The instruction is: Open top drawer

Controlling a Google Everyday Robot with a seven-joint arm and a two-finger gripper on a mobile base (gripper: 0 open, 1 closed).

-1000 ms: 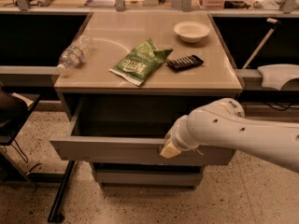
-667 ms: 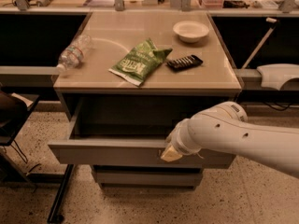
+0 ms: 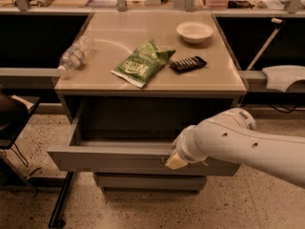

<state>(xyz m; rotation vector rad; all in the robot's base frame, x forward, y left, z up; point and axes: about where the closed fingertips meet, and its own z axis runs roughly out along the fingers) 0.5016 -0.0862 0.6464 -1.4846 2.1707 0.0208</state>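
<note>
top drawer (image 3: 109, 159) sits lower centre of frame under the tabletop (image 3: 157, 82), already well out with its shallow tray showing. gripper (image 3: 175, 162) is at the top edge of the drawer front, right of centre, apparently touching it. can't tell how far it's open or whether it has hold of anything. front looks rigid, flat and handleless, so the face is likely slippery. best hold is hooked over the top lip. probably light on its slides, but an off-centre pull could rack it.
</note>
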